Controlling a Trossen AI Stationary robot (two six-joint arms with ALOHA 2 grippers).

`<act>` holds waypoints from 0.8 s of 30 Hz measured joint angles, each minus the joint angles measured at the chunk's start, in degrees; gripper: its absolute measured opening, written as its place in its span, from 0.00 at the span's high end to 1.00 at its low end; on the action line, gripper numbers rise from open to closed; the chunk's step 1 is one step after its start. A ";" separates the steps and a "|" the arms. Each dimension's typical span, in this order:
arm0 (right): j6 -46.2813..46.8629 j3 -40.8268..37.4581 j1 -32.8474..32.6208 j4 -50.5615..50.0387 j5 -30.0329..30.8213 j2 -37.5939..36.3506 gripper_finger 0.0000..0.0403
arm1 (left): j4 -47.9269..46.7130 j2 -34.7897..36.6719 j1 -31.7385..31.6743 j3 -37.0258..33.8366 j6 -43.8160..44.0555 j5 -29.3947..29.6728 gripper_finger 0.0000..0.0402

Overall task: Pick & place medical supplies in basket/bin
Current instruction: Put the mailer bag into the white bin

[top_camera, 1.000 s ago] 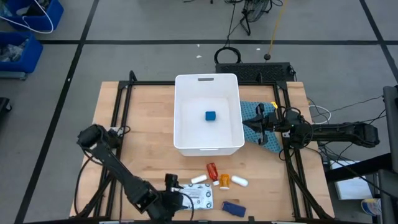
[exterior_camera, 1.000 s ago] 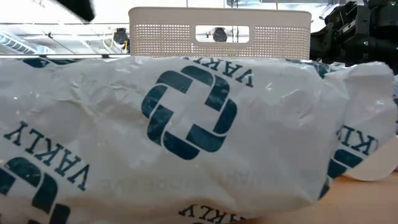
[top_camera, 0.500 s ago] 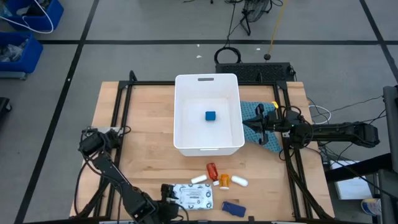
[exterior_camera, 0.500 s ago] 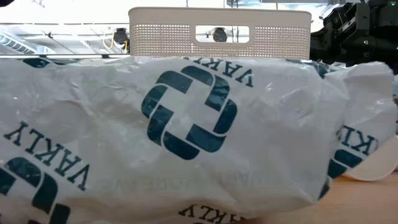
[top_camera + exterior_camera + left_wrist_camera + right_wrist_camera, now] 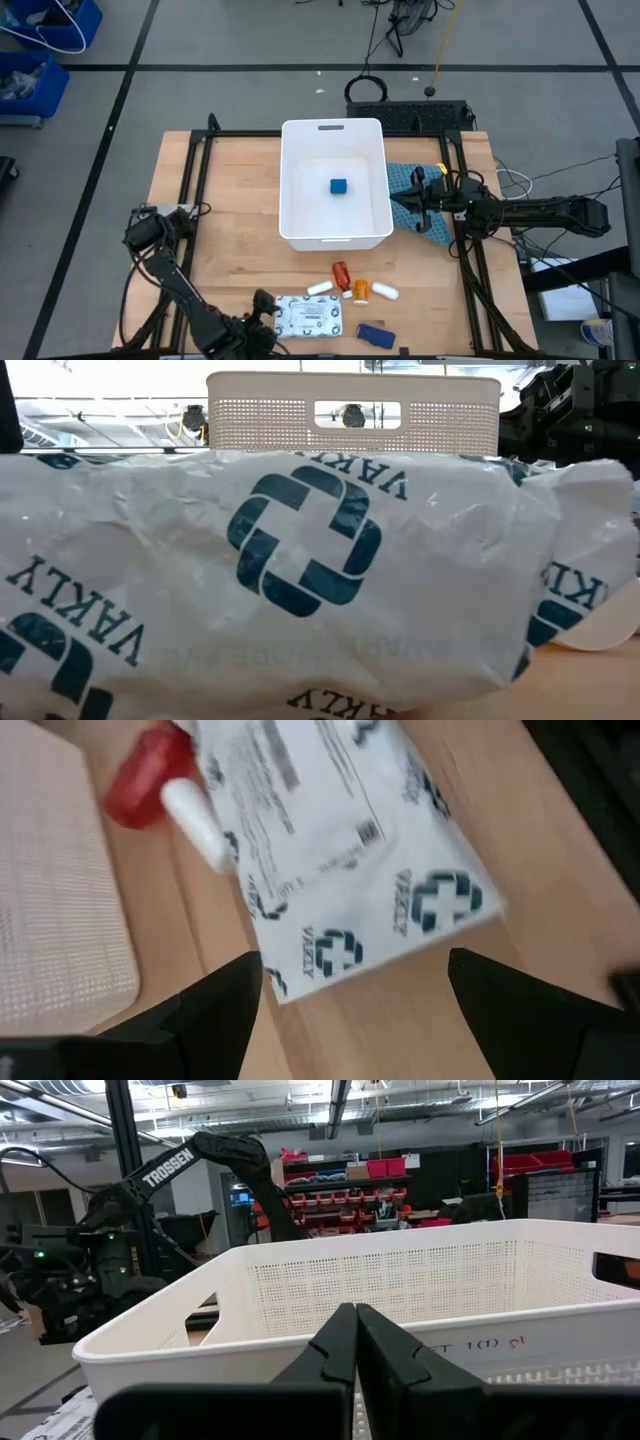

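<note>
The flat white packet (image 5: 310,315) with the dark cross logos lies near the bench's front edge, printed face up, just left of the white tube (image 5: 320,288), red bottle (image 5: 341,273) and orange bottle (image 5: 361,291); the dark blue flat piece (image 5: 371,334) sits to its right. The blue cube (image 5: 339,186) is already in the white tub (image 5: 333,238) at mid-bench.

To take the packet well, I judge I should come down over one short edge and pinch it there, since it lies flat and will likely flex and droop when raised; lift high enough to clear the tub's rim.

My left hand (image 5: 350,1020) is open, fingers spread, at the packet's left end, at the front edge, not gripping it. My right hand (image 5: 355,1345) is closed, empty, waiting over the teal cloth (image 5: 408,178) beside the tub's right wall.
</note>
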State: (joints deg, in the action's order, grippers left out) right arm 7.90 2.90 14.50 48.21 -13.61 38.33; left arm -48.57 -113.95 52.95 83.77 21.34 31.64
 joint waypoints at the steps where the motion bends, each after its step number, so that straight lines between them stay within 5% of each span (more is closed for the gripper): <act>1: 0.00 -0.01 0.00 0.00 0.00 0.00 1.00 | -0.17 0.00 0.00 0.00 -1.01 -0.34 0.19; 24: -0.66 0.00 0.00 -0.85 0.02 -0.02 1.00 | 13.25 -0.20 -3.11 -6.86 -12.26 0.41 0.24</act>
State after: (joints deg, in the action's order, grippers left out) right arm 7.25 2.90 14.50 47.35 -13.58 38.30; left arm -35.32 -114.15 49.84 76.90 9.08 32.05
